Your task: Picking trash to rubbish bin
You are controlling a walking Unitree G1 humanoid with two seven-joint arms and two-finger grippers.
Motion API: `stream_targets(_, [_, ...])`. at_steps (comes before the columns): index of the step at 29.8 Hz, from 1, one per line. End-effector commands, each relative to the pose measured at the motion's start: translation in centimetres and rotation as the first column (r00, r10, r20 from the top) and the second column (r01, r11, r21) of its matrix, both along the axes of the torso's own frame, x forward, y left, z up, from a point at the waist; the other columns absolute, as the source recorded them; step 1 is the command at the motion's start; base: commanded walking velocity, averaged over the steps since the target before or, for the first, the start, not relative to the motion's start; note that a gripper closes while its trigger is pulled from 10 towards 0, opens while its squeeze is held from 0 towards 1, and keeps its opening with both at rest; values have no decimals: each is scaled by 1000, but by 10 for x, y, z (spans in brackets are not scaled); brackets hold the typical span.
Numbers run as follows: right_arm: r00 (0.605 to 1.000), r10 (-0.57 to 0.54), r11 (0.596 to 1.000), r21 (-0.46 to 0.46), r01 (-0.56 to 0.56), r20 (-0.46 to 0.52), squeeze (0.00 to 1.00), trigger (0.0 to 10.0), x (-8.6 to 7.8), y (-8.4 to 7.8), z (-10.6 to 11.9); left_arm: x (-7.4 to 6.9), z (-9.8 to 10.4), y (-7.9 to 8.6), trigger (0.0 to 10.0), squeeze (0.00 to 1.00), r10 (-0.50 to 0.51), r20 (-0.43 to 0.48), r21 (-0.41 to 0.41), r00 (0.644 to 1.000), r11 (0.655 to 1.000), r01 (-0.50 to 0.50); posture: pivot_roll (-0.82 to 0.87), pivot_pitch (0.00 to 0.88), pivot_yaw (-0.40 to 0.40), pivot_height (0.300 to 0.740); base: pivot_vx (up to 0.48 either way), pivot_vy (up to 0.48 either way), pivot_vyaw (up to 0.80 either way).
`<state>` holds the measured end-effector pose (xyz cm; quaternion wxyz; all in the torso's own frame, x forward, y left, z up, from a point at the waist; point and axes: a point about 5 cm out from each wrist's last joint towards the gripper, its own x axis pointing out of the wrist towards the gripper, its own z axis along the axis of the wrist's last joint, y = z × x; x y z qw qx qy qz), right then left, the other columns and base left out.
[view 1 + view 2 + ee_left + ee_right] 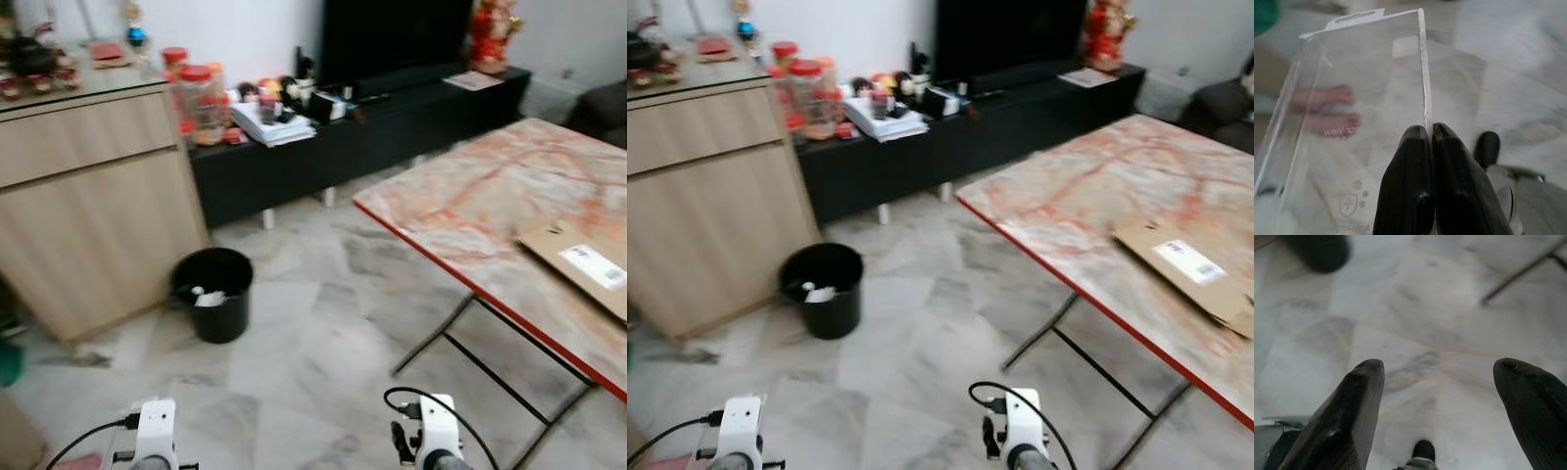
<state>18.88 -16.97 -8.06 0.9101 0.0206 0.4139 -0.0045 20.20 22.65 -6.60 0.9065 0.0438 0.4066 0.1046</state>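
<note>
— Since your left gripper (1430, 134) already has the clear pack (1352, 112) pinched, jaws pressed together on one edge, where does it have to go?

— To the bin (213, 292), on the floor by the cabinet (93, 211), ahead and to your left. It's well apart from both arms, but the left is nearer.

— How does the pack lie?

— Its long axis runs straight out from the jaws, hang-tab end farthest away.

— And your other arm?

— Your right gripper (1437, 382) is held high above the floor, jaws spread wide, holding nothing.
</note>
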Motion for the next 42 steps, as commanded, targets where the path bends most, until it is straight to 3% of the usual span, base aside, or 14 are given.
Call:
stream_targets(1, [1000, 1, 1000, -9, -1, -2, 0, 10000, 0, -3, 0, -7, -4, 1, 10000, 0, -5, -32, 3, 999, 1000, 6, -55, 0, -9, 740, 0, 0, 663])
stream_targets(12, [999, -26, 999, 25, 25, 25, 0, 10000, 4, -3, 3, -10, -5, 1, 10000, 0, -8, -44, 9, 999, 1000, 9, -48, 0, -14, 740, 0, 0, 0])
stream_targets(28, [999, 27, 1000, 10, -28, 23, 0, 10000, 5, 0, 3, -7, -4, 2, 10000, 0, -3, -39, 12, 999, 1000, 4, -43, 0, -14, 740, 309, 0, 50])
stream_targets(32, [1000, 16, 1000, 8, -16, 24, 0, 10000, 5, 0, 3, -7, -4, 3, 10000, 0, -3, -40, 12, 999, 1000, 3, -42, 0, -11, 740, 322, 0, 800])
stream_targets(42, [1000, 11, 1000, 19, -12, 28, 0, 10000, 9, 2, 5, -3, -1, 5, 10000, 0, 5, -30, 14, 1000, 1000, -5, -29, 0, -11, 740, 326, 0, 0])
